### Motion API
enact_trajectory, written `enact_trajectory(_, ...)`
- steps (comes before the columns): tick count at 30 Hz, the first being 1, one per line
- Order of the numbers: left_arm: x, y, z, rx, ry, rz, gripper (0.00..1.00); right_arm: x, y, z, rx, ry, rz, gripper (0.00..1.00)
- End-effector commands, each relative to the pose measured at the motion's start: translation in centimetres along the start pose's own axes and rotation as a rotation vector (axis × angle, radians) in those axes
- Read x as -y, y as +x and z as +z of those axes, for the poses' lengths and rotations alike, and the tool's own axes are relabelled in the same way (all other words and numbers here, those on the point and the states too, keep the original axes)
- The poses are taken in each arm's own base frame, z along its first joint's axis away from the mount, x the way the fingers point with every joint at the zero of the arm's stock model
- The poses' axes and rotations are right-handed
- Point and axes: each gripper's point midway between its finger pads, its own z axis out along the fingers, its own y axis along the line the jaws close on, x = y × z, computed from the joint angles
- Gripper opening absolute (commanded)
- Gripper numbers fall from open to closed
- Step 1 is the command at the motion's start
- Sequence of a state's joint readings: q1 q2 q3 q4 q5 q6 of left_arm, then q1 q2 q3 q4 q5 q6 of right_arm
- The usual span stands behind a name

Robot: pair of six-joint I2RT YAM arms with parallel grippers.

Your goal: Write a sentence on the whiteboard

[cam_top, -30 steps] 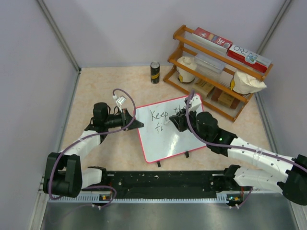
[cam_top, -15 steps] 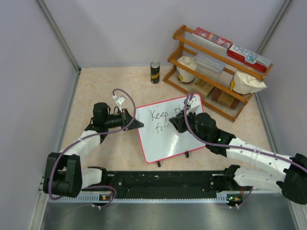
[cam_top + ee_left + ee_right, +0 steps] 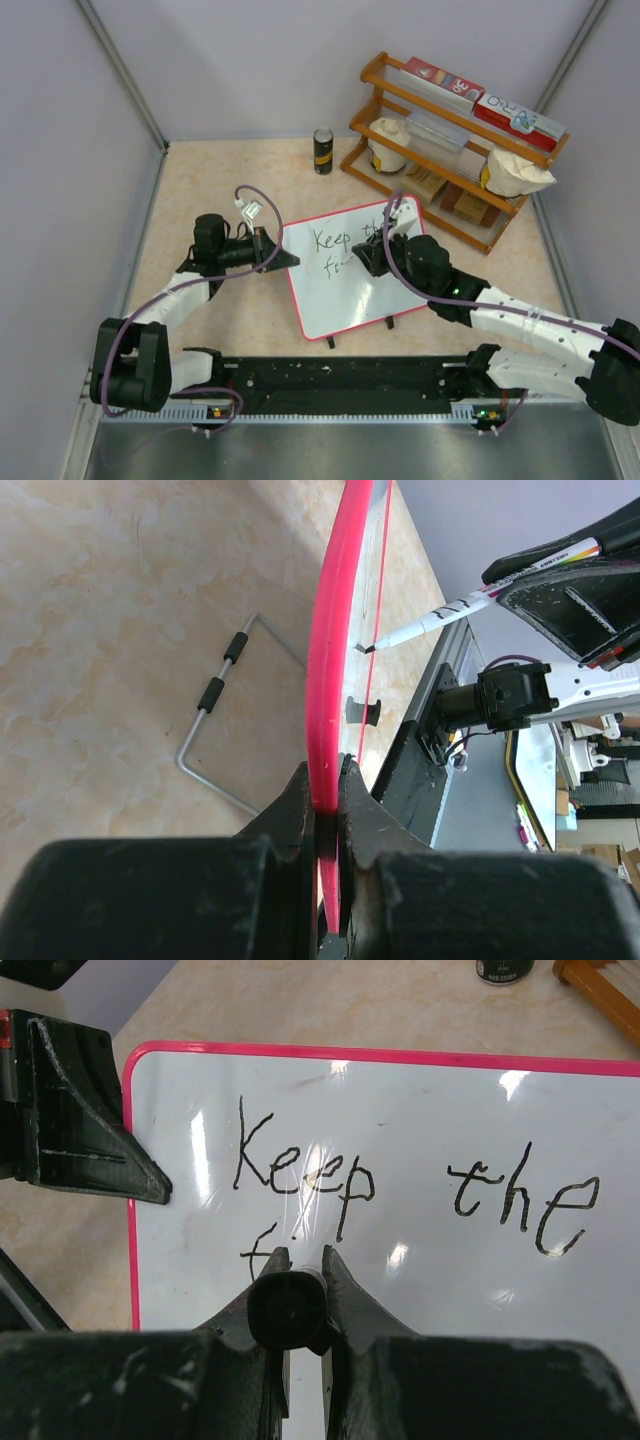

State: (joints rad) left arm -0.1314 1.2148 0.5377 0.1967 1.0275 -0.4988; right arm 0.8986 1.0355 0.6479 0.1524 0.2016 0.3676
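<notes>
The whiteboard (image 3: 345, 295) lies tilted on the table, white with a pink rim (image 3: 335, 660). My left gripper (image 3: 290, 260) is shut on its left edge, jaws pinching the rim (image 3: 325, 780). The sentence (image 3: 300, 1170) reads "Keep the" in black, with an "f" and a dot started on the line below (image 3: 335, 240). My right gripper (image 3: 300, 1255) is shut on a black-capped marker (image 3: 288, 1310), held over the second line (image 3: 362, 260). In the left wrist view the marker (image 3: 470, 605) points its tip at the board's face.
A wooden rack (image 3: 450, 150) with boxes and white sacks stands at the back right. A black can (image 3: 323, 151) sits left of it. A wire stand (image 3: 225, 715) lies behind the board. Grey walls close in both sides; a black rail (image 3: 340, 385) runs along the near edge.
My right gripper with the marker has edged slightly along the second line. The left gripper and the board have not moved.
</notes>
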Motion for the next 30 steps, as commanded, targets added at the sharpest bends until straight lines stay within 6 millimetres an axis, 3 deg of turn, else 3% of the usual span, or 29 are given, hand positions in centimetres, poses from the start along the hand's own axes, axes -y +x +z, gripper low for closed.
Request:
enact_trajectory(1, -2.6, 0.3, -0.1, 0.017, -0.108, 0.068, 0.0, 0.5, 0.2, 0.3, 0.005, 0.023, 0.007, 0.0)
enact_trajectory(20, -2.5, 0.3, -0.1, 0.018, -0.107, 0.067, 0.0, 0.9, 2.5, -0.7, -0.04, 0.001, -0.003, 0.0)
enact_trajectory(30, -2.6, 0.4, -0.1, 0.015, -0.105, 0.066, 0.0, 0.9, 0.3, 0.1, 0.009, 0.035, 0.0, 0.0)
